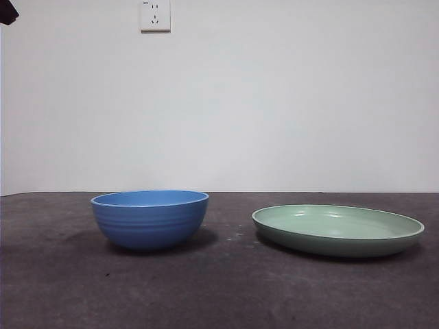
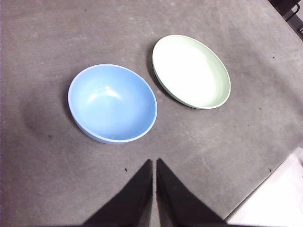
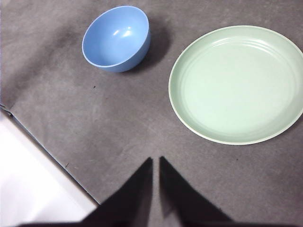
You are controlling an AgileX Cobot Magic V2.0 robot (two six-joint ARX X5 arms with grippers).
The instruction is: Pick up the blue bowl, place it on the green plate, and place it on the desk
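Note:
The blue bowl (image 1: 150, 218) stands upright and empty on the desk (image 1: 219, 295), left of the green plate (image 1: 338, 229), with a gap between them. Both also appear in the left wrist view, blue bowl (image 2: 112, 102) and green plate (image 2: 191, 71), and in the right wrist view, blue bowl (image 3: 117, 39) and green plate (image 3: 236, 84). My left gripper (image 2: 154, 163) hangs high above the desk, short of the bowl, its jaws shut with nothing between them. My right gripper (image 3: 155, 161) hovers high above bare desk near the plate, jaws shut and empty.
The desk's edge (image 2: 265, 189) with pale floor beyond shows in the left wrist view, and the same edge (image 3: 52, 158) in the right wrist view. A white wall with a socket (image 1: 155, 15) stands behind. A black arm tip (image 1: 8, 11) shows at the top left corner.

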